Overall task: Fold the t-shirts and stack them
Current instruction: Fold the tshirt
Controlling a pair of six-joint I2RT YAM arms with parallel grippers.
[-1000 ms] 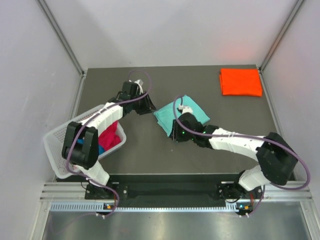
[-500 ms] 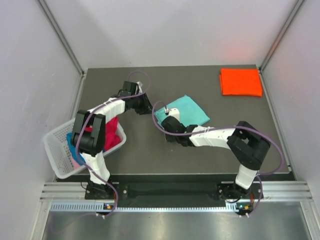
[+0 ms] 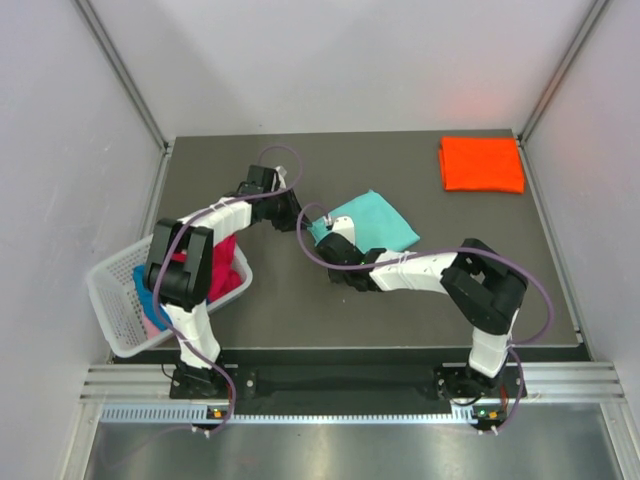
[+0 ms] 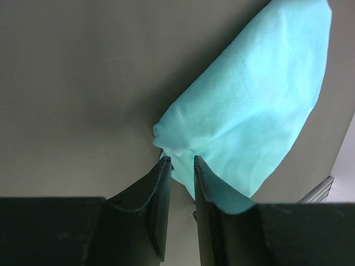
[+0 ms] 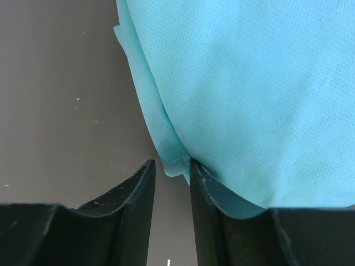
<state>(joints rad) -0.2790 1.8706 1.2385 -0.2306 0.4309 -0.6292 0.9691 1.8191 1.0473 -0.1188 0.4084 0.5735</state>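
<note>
You are working the teal t-shirt (image 3: 372, 222), which is lying folded on the table (image 3: 290, 310) a little far of centre, with both arms meeting at its left end. The right gripper (image 5: 172, 166) is sitting at the near-left edge, its jaws drawn narrow and closing on the rolled hem between the tips. The left gripper (image 4: 182, 164) is sitting at the left corner, jaws standing nearly together with the corner right at the tips. Whether cloth is actually caught there you cannot tell from the wrist view, so be checking before any lift. Judgement: you are setting up a further fold, or a carry toward the orange t-shirt (image 3: 482, 164), which is lying folded flat in the far right corner. To do it well, be taking every layer in each pinch, raising both points level and holding the edge taut between the arms so the fold is not spilling open. Hidden: the right arm is covering the shirt's near-left edge from above, and the wrist views are cutting off most of the cloth. The magenta-red t-shirt (image 3: 228, 262) is lying bunched in the basket (image 3: 112, 300), partly under the left arm, with other colours beside it too small to sort out.
</note>
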